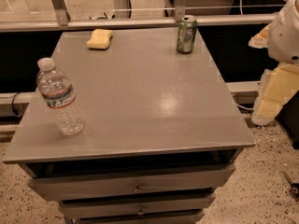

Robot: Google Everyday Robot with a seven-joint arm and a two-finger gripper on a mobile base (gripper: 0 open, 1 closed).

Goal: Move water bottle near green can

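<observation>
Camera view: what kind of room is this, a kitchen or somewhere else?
Probably a lab or workshop, not a home: a plain gray drawer cabinet on a speckled floor, a metal rail behind it, and the robot's gripper hanging at the right edge beside the cabinet.

This looks like a robot test room, a kind of lab. A plain gray table (140,101) with drawers stands alone on a hard speckled floor (266,185). A metal rail (140,22) runs along 12 o'clock, and the robot's gripper (268,108) hangs at 3 o'clock.
</observation>
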